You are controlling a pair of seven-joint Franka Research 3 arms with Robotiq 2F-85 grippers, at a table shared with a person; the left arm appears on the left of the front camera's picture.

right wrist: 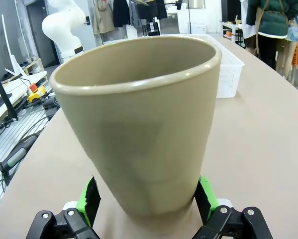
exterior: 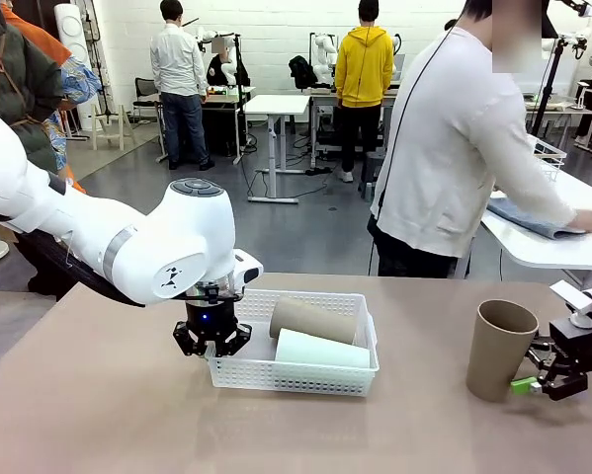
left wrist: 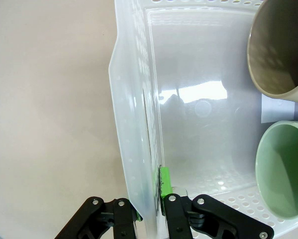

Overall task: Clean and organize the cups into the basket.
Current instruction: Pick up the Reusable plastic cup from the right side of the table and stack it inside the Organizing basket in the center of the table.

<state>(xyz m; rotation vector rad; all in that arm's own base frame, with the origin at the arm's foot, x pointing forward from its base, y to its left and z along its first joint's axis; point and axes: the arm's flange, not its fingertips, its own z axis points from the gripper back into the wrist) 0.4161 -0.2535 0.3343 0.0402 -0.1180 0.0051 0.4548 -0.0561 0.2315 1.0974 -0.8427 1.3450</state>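
The white basket (exterior: pixel 305 378) held a brown cup (exterior: pixel 312 319) and a mint cup (exterior: pixel 320 351), both lying down; a third cup (exterior: pixel 499 348) stood well right of the basket. The left gripper (exterior: pixel 212 341) clamped the basket's left wall, plain in the left wrist view and visible from the front. The right gripper (exterior: pixel 533 383) straddled the third cup, open, and probably needed to close and lift next.

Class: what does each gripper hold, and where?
Left gripper pinches the white perforated plastic basket by its wall; right gripper, open, straddles the tall brown cup, holding nothing.
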